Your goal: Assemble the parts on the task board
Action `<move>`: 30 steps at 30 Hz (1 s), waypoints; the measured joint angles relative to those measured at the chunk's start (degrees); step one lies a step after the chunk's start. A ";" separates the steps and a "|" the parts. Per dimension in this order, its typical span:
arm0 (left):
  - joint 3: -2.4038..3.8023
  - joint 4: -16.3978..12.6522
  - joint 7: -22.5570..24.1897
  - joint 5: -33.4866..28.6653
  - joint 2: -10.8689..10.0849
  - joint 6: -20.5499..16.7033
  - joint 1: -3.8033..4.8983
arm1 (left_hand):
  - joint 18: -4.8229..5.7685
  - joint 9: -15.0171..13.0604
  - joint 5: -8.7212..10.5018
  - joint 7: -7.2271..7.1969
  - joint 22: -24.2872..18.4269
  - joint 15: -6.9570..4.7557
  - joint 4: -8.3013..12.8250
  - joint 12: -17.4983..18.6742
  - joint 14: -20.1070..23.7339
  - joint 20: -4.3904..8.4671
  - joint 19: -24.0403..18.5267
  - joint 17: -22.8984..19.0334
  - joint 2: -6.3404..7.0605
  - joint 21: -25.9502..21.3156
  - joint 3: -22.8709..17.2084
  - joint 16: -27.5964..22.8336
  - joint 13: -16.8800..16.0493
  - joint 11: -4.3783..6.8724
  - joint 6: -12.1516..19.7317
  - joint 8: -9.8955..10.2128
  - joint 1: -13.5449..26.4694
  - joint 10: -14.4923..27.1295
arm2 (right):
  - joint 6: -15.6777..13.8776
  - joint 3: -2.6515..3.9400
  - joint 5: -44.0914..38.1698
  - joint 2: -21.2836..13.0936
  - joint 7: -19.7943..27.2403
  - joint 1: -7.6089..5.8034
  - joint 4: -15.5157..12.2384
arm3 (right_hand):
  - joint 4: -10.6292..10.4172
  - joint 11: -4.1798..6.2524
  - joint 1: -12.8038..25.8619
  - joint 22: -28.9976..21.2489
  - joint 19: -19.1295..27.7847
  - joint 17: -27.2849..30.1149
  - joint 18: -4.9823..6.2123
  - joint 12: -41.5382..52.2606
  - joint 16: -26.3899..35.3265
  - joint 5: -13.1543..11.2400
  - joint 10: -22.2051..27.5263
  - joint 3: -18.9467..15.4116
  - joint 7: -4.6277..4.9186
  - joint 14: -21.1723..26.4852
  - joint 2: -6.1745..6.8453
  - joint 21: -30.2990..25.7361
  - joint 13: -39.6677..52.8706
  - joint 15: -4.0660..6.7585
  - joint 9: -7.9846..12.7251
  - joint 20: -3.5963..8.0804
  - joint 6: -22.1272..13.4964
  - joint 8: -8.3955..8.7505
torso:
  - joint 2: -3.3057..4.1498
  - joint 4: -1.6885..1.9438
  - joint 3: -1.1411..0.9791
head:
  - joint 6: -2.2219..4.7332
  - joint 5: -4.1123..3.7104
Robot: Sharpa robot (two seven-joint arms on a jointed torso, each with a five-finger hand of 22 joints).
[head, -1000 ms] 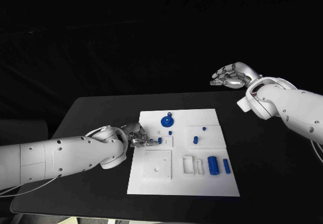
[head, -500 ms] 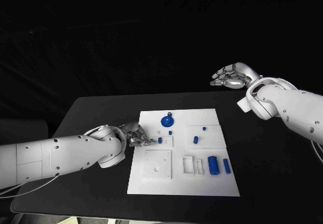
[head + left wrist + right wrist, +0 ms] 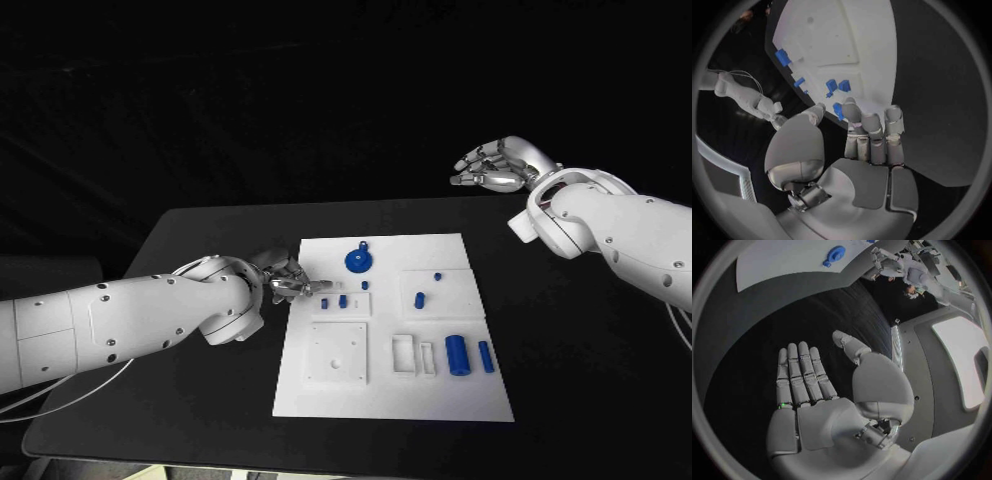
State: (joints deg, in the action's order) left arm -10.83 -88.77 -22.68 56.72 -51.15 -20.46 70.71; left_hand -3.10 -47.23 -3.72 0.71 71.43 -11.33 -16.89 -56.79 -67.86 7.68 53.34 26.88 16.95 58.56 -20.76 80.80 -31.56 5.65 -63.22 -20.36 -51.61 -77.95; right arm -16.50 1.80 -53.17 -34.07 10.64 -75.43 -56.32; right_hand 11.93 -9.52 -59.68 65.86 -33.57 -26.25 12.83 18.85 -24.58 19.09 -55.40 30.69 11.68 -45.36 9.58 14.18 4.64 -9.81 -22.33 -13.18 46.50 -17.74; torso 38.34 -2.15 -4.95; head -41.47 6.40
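Hovering by the task board (image 3: 389, 330), left hand (image 3: 848, 150) holds nothing.

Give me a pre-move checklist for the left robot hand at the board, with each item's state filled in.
1. Left robot hand empty, fingers apart: ok, wrist view shows nothing in it.
2. Left robot hand at the task board: ok, it sits at the board's left edge.
3. Small blue parts near its fingertips free to grasp: ok, two lie side by side just ahead.
4. Whether a fingertip touches a part: cannot tell.
5. Right robot hand out of the way: ok, raised off beyond the table's far right corner, open.
6. Round blue part undisturbed: ok, resting on the board's far end.
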 measured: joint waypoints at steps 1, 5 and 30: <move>0.10 0.02 0.02 -0.50 -0.10 0.06 0.12 | 0.00 0.00 0.00 0.00 0.00 0.00 0.04 0.00 0.00 0.00 0.00 0.00 0.00 0.00 -0.04 0.00 0.00 0.03 0.00 0.00 0.00 0.13 | 0.00 0.00 0.00 0.00 0.00 0.01 0.00 | 0.00 0.00 0.00 0.00 0.00 0.00 0.00 0.00 0.00 0.00 0.00 0.00 0.00 0.00 0.00 0.00 0.00 0.00 0.00 0.00 0.00 0.00 | -0.01 0.00 0.01 | 0.01 0.01; 0.44 0.42 0.11 -3.73 -0.58 0.67 1.31 | 0.01 0.37 0.00 0.34 0.00 0.16 0.20 0.66 0.87 -0.32 -0.32 -0.33 0.02 -0.48 -0.69 -0.67 0.29 -0.42 0.97 0.38 0.73 1.20 | 0.01 0.00 0.01 0.00 0.00 0.05 0.06 | 0.00 0.00 0.00 0.06 0.00 0.06 0.00 0.00 0.00 0.00 0.00 0.00 0.00 0.00 0.00 0.00 0.00 0.00 0.00 0.00 0.00 0.00 | 0.00 -0.01 -0.02 | 0.07 0.13; 0.42 -0.05 0.45 -12.14 -1.08 6.67 2.37 | 2.24 3.32 -30.56 3.35 0.69 3.56 24.58 3.54 7.30 -1.94 -5.76 -2.07 -7.43 -4.22 -25.50 -3.15 1.46 -3.31 7.89 -2.17 -2.85 7.75 | 0.15 0.00 0.08 0.00 0.00 0.08 0.23 | 0.00 0.21 0.00 0.21 0.00 0.41 0.00 -0.22 0.00 1.33 -0.21 0.00 -0.01 0.00 0.00 -0.22 -0.28 0.00 0.09 0.00 0.01 0.00 | 0.02 -0.01 -0.01 | 0.38 0.35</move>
State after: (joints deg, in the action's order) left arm -10.40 -88.82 -22.23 44.58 -52.23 -13.79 73.07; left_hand -0.85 -43.91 -34.28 4.06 72.11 -7.78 7.69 -53.25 -60.56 5.74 47.58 24.81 9.52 54.34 -46.26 77.64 -30.10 2.35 -55.33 -22.53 -54.46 -70.20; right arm -16.36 1.79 -53.10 -34.07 10.64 -75.35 -56.09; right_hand 11.93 -9.31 -59.68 66.07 -33.57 -25.84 12.83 18.62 -24.58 20.42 -55.61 30.69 11.67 -45.36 9.57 13.96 4.36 -9.81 -22.23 -13.18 46.51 -17.74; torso 38.36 -2.16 -4.96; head -41.09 6.75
